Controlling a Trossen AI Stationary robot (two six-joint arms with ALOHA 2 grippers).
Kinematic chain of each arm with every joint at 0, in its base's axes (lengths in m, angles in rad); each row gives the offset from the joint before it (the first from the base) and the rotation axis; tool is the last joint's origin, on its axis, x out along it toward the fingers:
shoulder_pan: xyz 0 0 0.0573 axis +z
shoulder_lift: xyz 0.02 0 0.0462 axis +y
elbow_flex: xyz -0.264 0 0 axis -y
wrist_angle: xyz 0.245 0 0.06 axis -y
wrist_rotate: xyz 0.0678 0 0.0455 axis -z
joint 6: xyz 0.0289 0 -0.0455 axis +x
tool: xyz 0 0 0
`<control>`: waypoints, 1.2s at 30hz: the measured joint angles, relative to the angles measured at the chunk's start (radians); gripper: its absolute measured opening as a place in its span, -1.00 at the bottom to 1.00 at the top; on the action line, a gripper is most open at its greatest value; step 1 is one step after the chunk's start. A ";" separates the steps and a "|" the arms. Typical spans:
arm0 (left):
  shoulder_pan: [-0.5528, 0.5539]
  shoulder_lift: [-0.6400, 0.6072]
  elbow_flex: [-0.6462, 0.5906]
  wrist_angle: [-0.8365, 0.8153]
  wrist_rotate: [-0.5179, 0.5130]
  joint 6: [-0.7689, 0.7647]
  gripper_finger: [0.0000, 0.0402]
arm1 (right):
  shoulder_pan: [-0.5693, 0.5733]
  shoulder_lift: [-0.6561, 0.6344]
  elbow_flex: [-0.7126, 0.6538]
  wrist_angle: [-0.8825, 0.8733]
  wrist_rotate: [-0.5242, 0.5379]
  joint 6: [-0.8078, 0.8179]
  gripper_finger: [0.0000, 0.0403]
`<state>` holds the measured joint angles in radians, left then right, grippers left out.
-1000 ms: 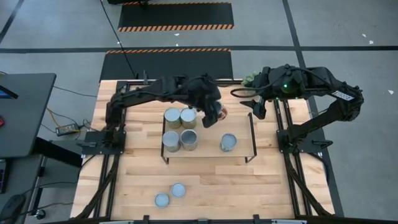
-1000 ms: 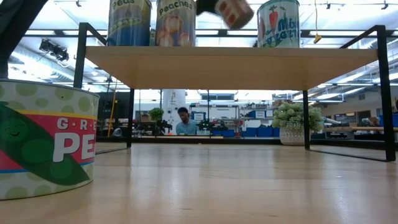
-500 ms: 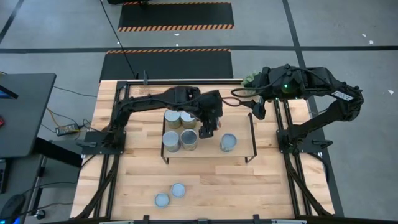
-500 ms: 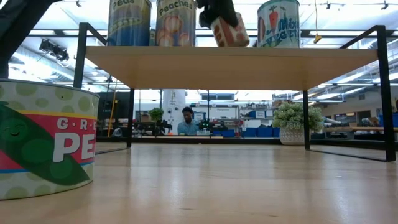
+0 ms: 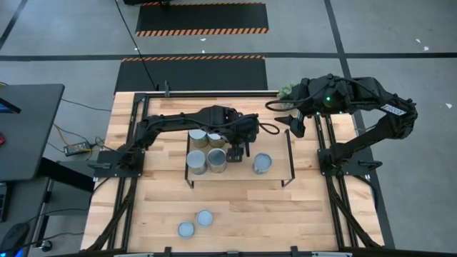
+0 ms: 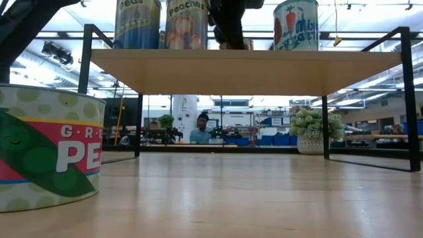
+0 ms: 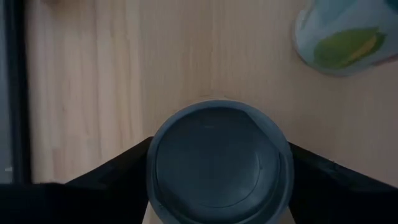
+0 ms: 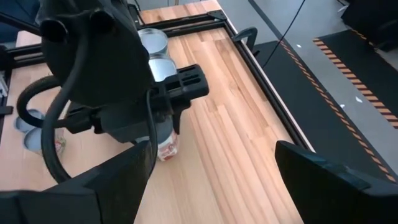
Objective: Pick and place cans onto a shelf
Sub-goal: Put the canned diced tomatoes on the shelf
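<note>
My left gripper point(image 5: 238, 152) is shut on a small can with a blue-grey top point(image 7: 217, 165) and a red-and-white label point(image 8: 166, 148). It is over the shelf point(image 5: 275, 146), between a silver-topped can point(image 5: 217, 159) and a blue-grey-topped can point(image 5: 262, 163). Three more silver-topped cans point(image 5: 197, 161) stand on the shelf's left half. Two small cans point(image 5: 205, 218) stand on the table near the front edge. My right gripper point(image 5: 296, 126) is open and empty, above the table at the shelf's far right corner. My left gripper pinches the small can's round side point(image 7: 154, 186) between its two fingers point(image 7: 112, 183), one on each side. The fingers come from above, pointing down. The can is upright, its bottom at the shelf board point(image 8: 186, 155); whether it rests on the board I cannot tell.
The shelf's black rod frames point(image 5: 289, 153) stand at both its ends. A green-labelled can point(image 7: 342, 37) stands close beside the held one. In the low view a peas can point(image 6: 46, 152) stands near the camera. A person point(image 6: 200, 129) is far behind the table.
My left gripper has gone toward the table's near edge and down over the shelf with the small can. The can was tilted and clear above the shelf; it has come upright and down to the shelf board between the two neighbouring cans.
</note>
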<state>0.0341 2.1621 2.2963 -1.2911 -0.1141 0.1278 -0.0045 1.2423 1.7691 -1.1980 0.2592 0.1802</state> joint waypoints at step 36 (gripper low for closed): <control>0.022 -0.001 0.032 -0.035 -0.076 -0.006 0.94 | 0.012 0.000 0.000 0.000 0.000 0.000 0.74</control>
<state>0.0563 2.1615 2.3284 -1.3258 -0.1904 0.1222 0.0076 1.2423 1.7691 -1.1980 0.2589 0.1799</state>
